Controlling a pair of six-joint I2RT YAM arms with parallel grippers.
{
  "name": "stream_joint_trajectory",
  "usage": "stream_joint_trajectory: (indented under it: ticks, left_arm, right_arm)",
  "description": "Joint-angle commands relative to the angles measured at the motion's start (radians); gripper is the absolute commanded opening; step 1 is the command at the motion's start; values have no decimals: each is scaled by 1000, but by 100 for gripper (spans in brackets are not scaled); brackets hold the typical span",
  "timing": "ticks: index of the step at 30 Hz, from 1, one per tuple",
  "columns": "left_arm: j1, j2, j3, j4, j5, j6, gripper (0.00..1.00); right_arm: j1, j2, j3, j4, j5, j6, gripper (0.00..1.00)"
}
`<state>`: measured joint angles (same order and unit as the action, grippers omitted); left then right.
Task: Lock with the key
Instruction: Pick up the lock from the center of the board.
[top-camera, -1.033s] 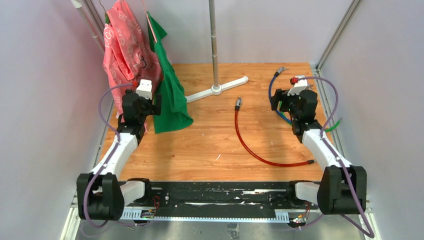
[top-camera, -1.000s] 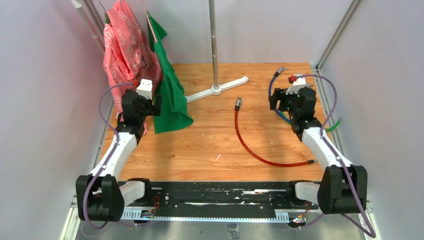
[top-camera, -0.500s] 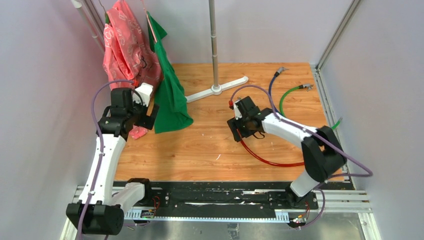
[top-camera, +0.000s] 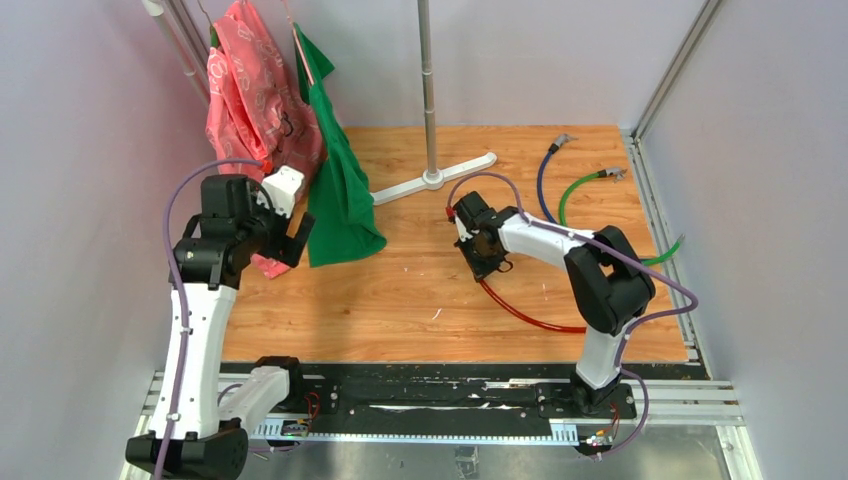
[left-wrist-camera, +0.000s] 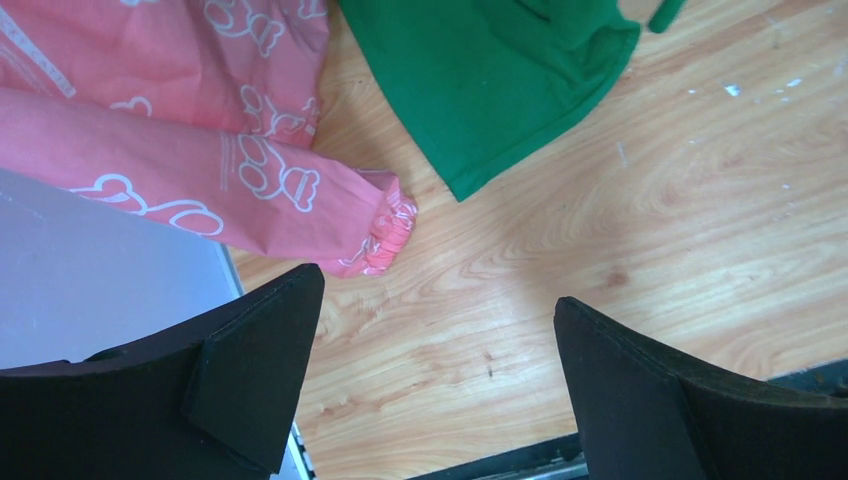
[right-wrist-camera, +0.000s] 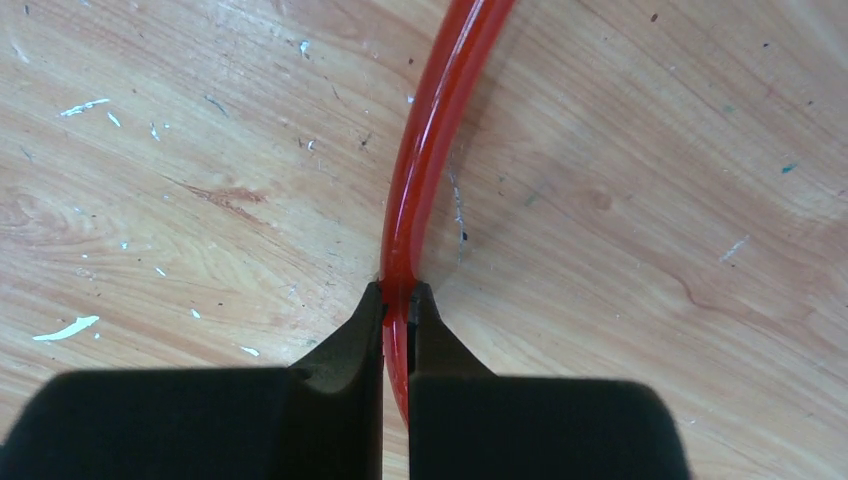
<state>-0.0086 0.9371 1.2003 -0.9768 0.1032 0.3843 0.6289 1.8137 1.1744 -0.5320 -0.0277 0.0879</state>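
Right arm swung from far-right side to desk centre. Right gripper (right-wrist-camera: 397, 292), jaws wide a second ago, now pinched tight on red cable (right-wrist-camera: 432, 120). Left gripper (left-wrist-camera: 435, 305) rose; jaws fully apart, holding nothing, above desk (left-wrist-camera: 650, 200) near pink garment (left-wrist-camera: 200, 170) cuff and green cloth (left-wrist-camera: 480, 70).

Location of key: not visible in any view; cable locks seen on desk. Judgement: grasp is on cable, not key, so locking not begun.

Writing: white print on pink garment, unreadable. No brand labels.

Right tool (top-camera: 479, 268) on red cable (top-camera: 520, 312); left tool (top-camera: 290, 245) beside pink garment (top-camera: 245, 90).
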Motion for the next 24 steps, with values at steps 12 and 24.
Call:
stream_joint_trajectory:
  ticks: [12, 24]
  left_arm:
    - [-60, 44, 279, -225, 636, -77, 64]
    - [-629, 374, 297, -26, 360, -495, 67]
  right_arm:
    - [161, -355, -364, 564, 78, 172, 0]
    - [193, -466, -555, 875, 108, 348, 0]
